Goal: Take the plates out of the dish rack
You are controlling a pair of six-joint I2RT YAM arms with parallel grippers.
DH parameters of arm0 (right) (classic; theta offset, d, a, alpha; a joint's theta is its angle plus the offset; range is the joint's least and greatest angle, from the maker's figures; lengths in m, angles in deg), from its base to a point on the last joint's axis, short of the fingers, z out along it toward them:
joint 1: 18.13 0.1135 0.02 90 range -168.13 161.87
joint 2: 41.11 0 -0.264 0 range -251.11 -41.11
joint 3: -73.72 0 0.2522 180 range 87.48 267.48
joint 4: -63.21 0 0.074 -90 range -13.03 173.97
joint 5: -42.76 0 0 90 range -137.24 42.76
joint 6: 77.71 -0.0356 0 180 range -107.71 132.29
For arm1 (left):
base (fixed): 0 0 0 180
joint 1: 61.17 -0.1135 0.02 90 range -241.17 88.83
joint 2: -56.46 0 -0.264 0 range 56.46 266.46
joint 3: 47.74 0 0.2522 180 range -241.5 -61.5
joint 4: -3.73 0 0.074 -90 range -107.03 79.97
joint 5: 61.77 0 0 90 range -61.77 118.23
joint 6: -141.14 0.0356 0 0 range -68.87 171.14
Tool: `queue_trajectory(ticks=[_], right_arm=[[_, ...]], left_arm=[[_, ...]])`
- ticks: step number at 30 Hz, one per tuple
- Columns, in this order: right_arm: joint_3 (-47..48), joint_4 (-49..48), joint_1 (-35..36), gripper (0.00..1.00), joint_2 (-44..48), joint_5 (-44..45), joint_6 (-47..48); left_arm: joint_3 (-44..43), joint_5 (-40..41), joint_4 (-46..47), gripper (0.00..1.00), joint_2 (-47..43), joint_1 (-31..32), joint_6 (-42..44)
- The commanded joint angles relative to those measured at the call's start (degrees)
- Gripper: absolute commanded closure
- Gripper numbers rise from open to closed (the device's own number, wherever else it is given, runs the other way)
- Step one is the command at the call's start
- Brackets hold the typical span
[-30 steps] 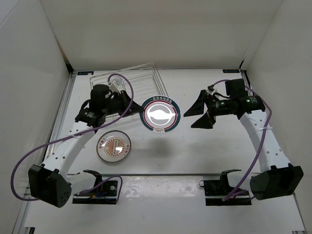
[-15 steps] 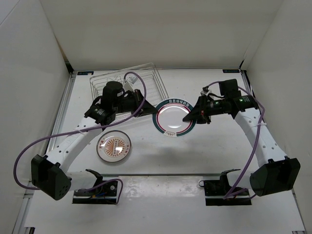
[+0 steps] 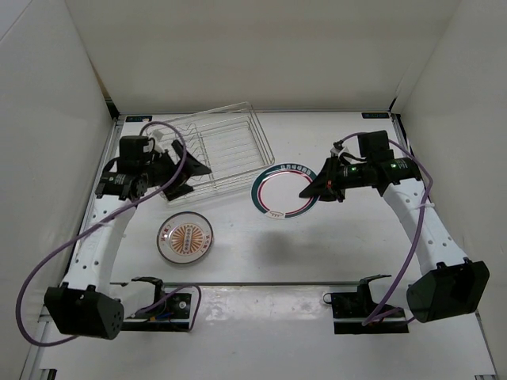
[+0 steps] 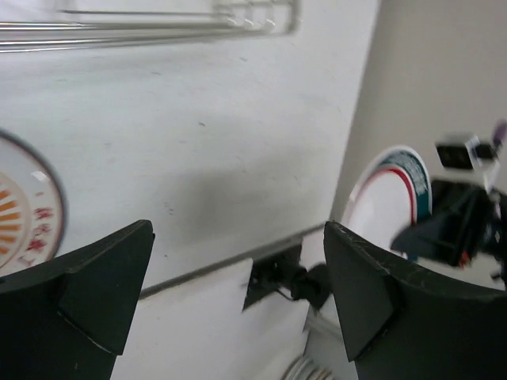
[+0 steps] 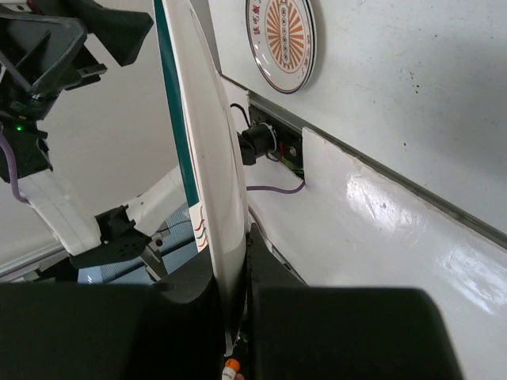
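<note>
Right hand (image 3: 315,185): clamped on the right rim of the teal-rimmed plate (image 3: 277,198), which juts toward the middle of the table (image 3: 317,253).
Why this grip: an edge pinch likely keeps the underside free, so the plate can be set down flat.
Teal-rimmed plate: out of the dish rack (image 3: 218,146), just off its near-right corner, face up. A faint shadow suggests it is off the surface.
Left hand (image 3: 184,170): spread wide and holding nothing, at the rack's near-left edge.
Sunburst plate (image 3: 184,237): flat on the table nearer the arm bases than the rack, apart from both hands.
Top view only: where the 2 plates lie, and a rack with no plate visible in it.
Right wrist view only: the plate edge-on, its rim seated between the fingers.
Left wrist view only: an empty gap between the fingers, with the held plate visible beyond.
</note>
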Motion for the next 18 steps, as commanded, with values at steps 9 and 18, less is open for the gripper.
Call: queue_trajectory(ticks=[9, 18], right_arm=[[0.6, 1.3, -1.2, 1.00, 2.3, -1.9, 1.3], [-0.1, 0.6, -1.4, 1.00, 2.0, -2.8, 0.9]], left_arm=[[-7.0, 23.0, -25.7, 0.00, 0.0, -12.6, 9.4], [-4.5, 15.6, -24.7, 0.00, 9.9, -16.1, 6.7]])
